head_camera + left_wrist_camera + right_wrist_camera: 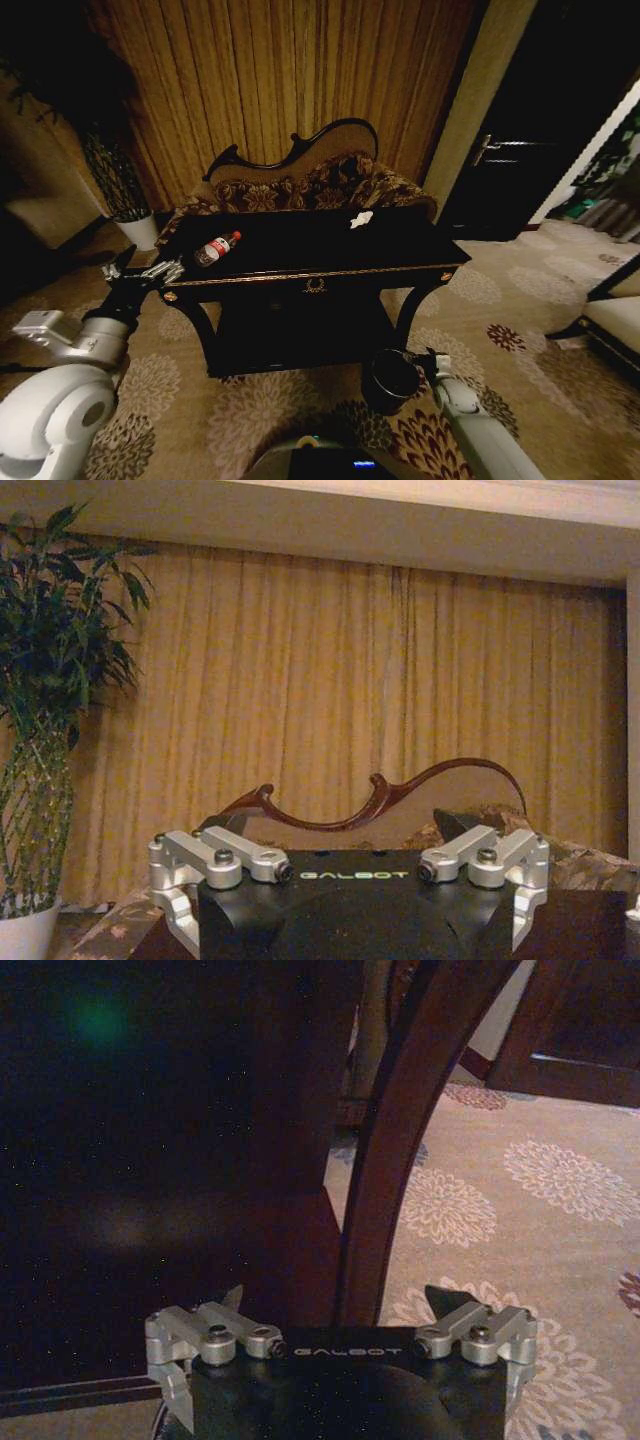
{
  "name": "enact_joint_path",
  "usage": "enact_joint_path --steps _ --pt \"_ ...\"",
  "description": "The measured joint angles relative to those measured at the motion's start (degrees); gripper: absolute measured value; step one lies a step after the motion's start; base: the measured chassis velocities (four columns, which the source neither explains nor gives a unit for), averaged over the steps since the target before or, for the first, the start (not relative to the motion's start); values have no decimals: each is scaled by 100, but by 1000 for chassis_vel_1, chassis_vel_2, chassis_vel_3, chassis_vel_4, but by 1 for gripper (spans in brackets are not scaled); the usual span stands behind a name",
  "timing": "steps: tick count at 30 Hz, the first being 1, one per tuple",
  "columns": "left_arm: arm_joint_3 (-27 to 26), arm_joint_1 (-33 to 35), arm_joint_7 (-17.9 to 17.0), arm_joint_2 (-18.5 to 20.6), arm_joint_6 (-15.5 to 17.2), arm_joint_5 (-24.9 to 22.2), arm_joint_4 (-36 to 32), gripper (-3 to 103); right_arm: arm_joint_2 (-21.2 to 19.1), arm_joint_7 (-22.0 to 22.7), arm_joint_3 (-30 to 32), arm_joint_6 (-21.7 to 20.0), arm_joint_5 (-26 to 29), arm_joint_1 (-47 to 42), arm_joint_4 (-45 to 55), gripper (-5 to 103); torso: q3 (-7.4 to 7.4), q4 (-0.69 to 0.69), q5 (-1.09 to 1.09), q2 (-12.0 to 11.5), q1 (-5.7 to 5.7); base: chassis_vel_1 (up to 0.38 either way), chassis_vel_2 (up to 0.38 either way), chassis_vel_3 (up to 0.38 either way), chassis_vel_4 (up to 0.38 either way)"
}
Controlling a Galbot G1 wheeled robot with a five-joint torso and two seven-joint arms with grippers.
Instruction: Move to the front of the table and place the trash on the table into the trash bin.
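In the head view the black table (330, 262) stands dead ahead, gold trim along its front edge and a gold emblem at centre. A clear bottle (216, 249) with red cap and red-and-white label lies on its side toward ten o'clock on the tabletop; the label's writing is too small to read. A crumpled white paper scrap (361, 219) sits well apart from it near the back edge, about one o'clock. The trash bin (391, 379) rests on the patterned carpet at five o'clock, just in front of the table's right leg. The left gripper (140, 273) hovers off the table's left front corner at nine o'clock, fingers spread wide and empty, near the bottle but not touching it. The right gripper (432, 358) hangs low, just beside the bin. The left wrist view adds a curtain (380, 700), a potted plant (45, 710) and the sofa's curved frame (370, 805), with "GALBOT" printed on the gripper body. The right wrist view shows the table leg (395, 1150) close ahead, the same word, and fingers wide apart holding nothing.
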Motion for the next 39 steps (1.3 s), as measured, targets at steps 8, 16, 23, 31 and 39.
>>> enact_joint_path --steps 8,16,23,31,39 --pt "-26 35 18 -5 -2 -8 0 100 -7 -3 78 81 347 -40 120 100 0 -1 0 0 0 0 0 0 0" --pt "-60 27 38 17 -46 -34 0 100 -226 5 626 623 1742 -337 1687 100 0 0 -1 0 0 0 0 0 0" --pt "11 90 41 -24 -79 -9 0 100 -260 57 926 670 1709 -719 3360 100 0 0 -1 0 0 0 0 0 0" --pt "-23 192 29 49 -113 6 0 100 -469 183 900 384 1616 -964 4844 100 0 0 -1 0 0 0 0 0 0" --pt "-15 185 20 66 -111 7 0 100 -626 392 831 206 1635 -1020 5258 100 0 0 0 1 0 0 0 0 0"
